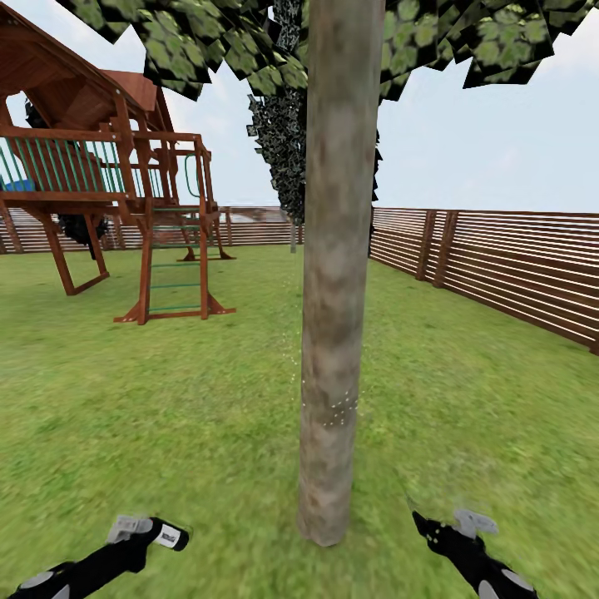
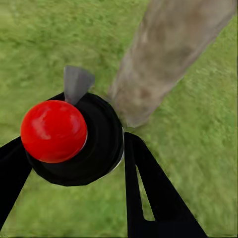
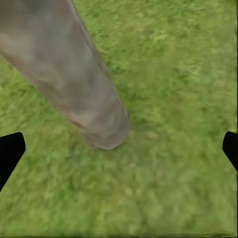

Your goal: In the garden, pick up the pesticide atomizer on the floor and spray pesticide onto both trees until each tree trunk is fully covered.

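A tree trunk (image 1: 337,274), mottled grey-brown, rises straight ahead of me from the grass into a leafy canopy (image 1: 208,42). Tiny white specks dot the trunk's lower part (image 1: 337,412). My left gripper (image 1: 137,541) is low at the left, shut on the pesticide atomizer (image 1: 162,534). In the left wrist view the atomizer (image 2: 74,144) shows a black body, a red ball and a grey nozzle pointing up the picture, left of the trunk's base (image 2: 148,84). My right gripper (image 1: 445,526) is low at the right of the trunk, open and holding nothing. Its fingertips (image 3: 12,146) stand wide apart, with the trunk's foot (image 3: 84,89) beyond them.
A brown wooden playset (image 1: 125,183) with a green ladder stands on the lawn at the back left. A slatted wooden fence (image 1: 499,266) runs along the right and the far side. A narrow dark tree (image 1: 283,141) stands behind the trunk. Grass (image 1: 166,399) lies all around.
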Robot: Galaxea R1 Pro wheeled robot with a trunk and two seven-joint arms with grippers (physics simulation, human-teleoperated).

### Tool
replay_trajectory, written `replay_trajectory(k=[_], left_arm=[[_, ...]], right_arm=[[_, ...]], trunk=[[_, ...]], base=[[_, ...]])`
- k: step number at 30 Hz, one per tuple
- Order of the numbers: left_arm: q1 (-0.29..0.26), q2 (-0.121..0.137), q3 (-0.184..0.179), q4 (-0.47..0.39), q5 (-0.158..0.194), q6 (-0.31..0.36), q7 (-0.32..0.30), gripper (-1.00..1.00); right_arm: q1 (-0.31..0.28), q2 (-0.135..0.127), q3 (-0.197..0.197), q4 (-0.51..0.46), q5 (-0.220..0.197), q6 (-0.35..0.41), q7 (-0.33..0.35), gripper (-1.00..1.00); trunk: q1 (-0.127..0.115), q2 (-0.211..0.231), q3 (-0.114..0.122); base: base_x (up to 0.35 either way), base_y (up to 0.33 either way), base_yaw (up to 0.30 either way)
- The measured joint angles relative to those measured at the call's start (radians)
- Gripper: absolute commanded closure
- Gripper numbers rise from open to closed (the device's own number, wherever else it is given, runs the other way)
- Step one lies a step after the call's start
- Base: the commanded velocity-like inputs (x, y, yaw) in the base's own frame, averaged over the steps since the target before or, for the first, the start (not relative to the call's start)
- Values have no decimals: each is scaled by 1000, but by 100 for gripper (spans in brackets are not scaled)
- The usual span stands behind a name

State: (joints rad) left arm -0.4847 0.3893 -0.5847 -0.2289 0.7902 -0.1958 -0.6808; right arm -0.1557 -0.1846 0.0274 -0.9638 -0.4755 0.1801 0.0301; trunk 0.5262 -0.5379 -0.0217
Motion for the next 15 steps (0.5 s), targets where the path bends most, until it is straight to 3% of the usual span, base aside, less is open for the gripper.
replay_trajectory(k=[5, 10, 15], left_arm=[[59, 0, -2, 101, -1, -10, 159, 100], [125, 0, 0, 113, 3, -13, 338, 100], [170, -3, 0, 115, 3, -14, 407, 100]], right_arm=[[0, -8, -6, 236, -1, -76, -1, -100], [0, -16, -61, 389, -3, -116, -4, -100], [0, -38, -77, 528, -3, -141, -4, -100]], trunk=[[0, 0, 0], [0, 0, 0], [0, 0, 0]], base=[[0, 0, 0], [0, 0, 0], [0, 0, 0]])
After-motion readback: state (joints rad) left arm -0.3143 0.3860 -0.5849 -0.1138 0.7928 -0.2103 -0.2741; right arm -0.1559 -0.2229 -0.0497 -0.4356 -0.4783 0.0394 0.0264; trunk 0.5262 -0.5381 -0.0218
